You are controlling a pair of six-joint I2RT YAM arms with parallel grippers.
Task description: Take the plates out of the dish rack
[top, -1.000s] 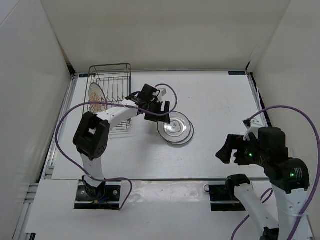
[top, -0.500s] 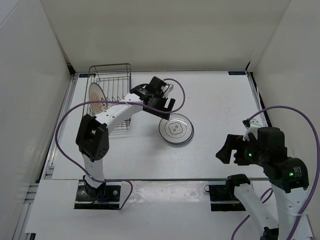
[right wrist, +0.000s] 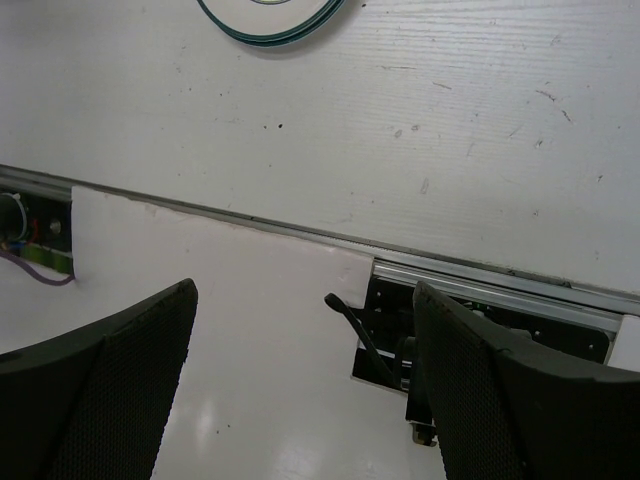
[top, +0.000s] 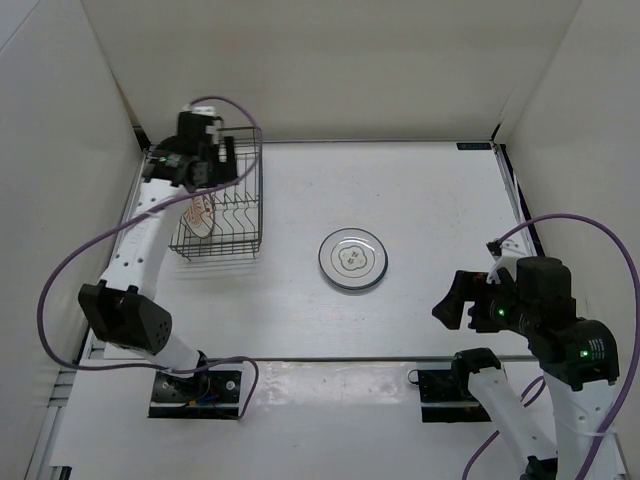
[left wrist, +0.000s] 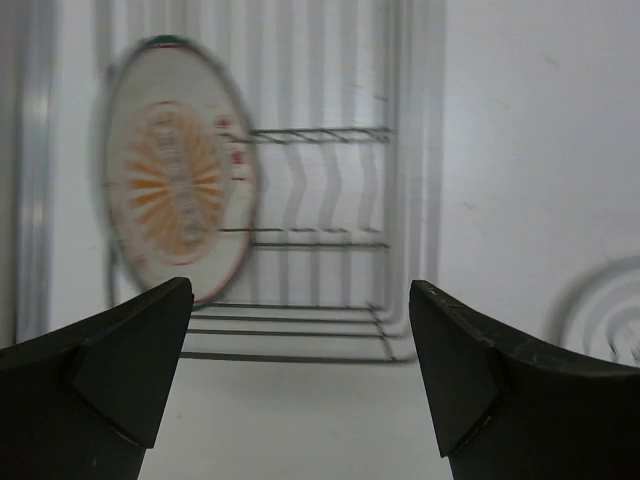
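Observation:
The dish rack (top: 225, 215) stands at the far left. The orange-patterned plate (top: 198, 212) stands upright in its left part. My left gripper (top: 205, 165) hovers over the rack's far end, open and empty. In the left wrist view the orange plate (left wrist: 175, 190) stands among the rack's wires (left wrist: 320, 240), ahead and left of the open left gripper (left wrist: 300, 385). The grey-rimmed plate (top: 352, 259) lies flat on the table's middle; its edge also shows in the left wrist view (left wrist: 610, 310) and the right wrist view (right wrist: 270, 20). My right gripper (top: 455, 300) is open, empty, near the front right.
White walls close the table at left, back and right. A metal rail (right wrist: 480, 270) runs along the front edge by the arm bases. The left arm's purple cable (top: 75, 270) loops along the left side.
My left gripper moved away from the grey-rimmed plate, which lies flat on the table, and swung left to the dish rack. The right arm has not moved.

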